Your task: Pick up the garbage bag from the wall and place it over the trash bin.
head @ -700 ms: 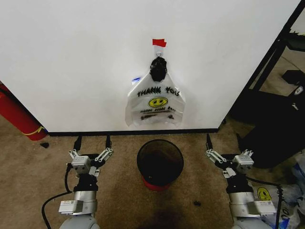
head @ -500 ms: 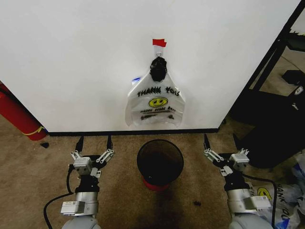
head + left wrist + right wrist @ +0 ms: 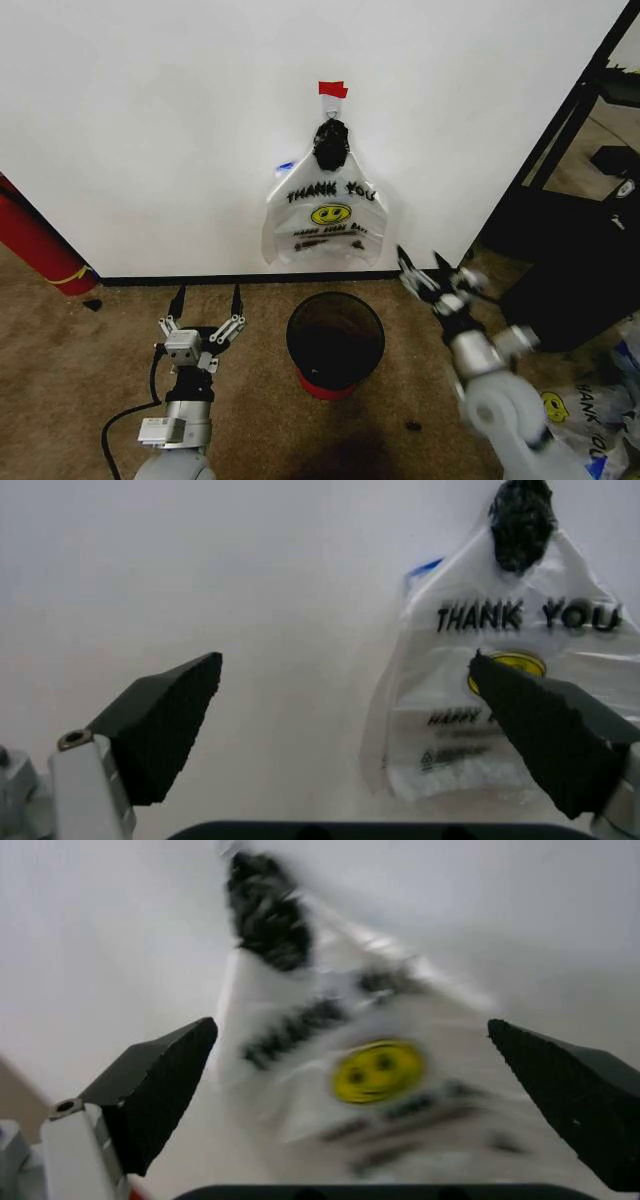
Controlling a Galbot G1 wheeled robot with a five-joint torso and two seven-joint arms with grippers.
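Head view: garbage bag (image 3: 328,222) hanging flat against the wall (image 3: 150,120), just under a small red tape mark (image 3: 332,89); translucent whitish plastic, black knotted top, black "THANK YOU" lettering over a yellow smiley, a sliver of blue showing at its upper left edge. Directly below, standing on brown carpet (image 3: 80,350), the trash bin (image 3: 335,340): round, black wire mesh, red base, apart from the bag. Black baseboard (image 3: 200,279) running along the foot of the wall. At far left a red cylinder (image 3: 35,240) leaning against the wall; at right a black rack (image 3: 575,150), and a second smiley bag (image 3: 575,405) lying on the floor. Left gripper (image 3: 207,305) low beside the bin, fingers spread wide, nothing between them. Right gripper (image 3: 435,275) raised and angled toward the bag's lower right corner, fingers likewise parted, not touching it.
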